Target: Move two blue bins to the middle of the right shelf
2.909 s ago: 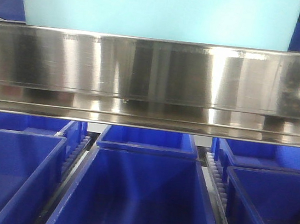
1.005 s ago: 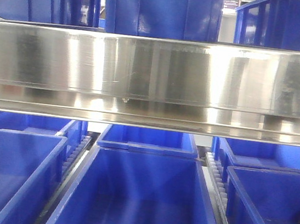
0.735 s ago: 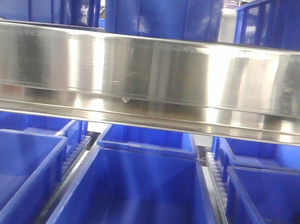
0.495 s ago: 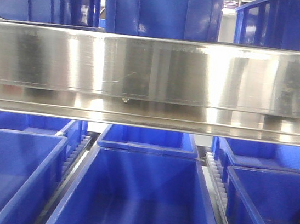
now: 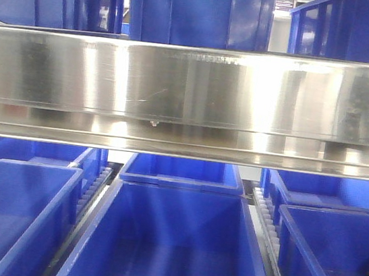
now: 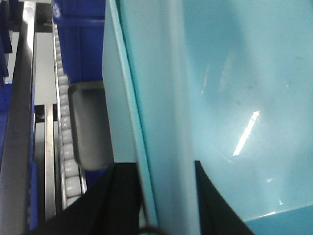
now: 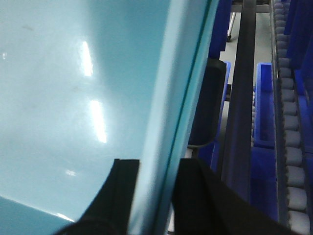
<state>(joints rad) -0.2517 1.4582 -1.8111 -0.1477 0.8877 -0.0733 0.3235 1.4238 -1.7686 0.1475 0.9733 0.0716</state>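
Left gripper (image 6: pixel 160 166) and right gripper (image 7: pixel 157 164) each pinched one wall of the pale blue bin (image 6: pixel 234 98), held between them, out of the front view. I feared the smooth wall could slip, or its bottom catch the steel shelf rail (image 5: pixel 191 84).

Front view: illumination is bright and falls from above. The shelf rail (image 5: pixel 191 84) carries broad vertical glare bands, with blown-out white patches right of centre. Reflections on it are smeared. The dark blue bins (image 5: pixel 170 245) below are slightly soft, with shading along their inner walls.

Wrist views: the pale blue bin (image 6: pixel 234 98) shows elongated white specular streaks and is out of focus at close range. The pincer fingers (image 6: pixel 122 205) render as featureless black silhouettes. Backgrounds are dim and blurred.
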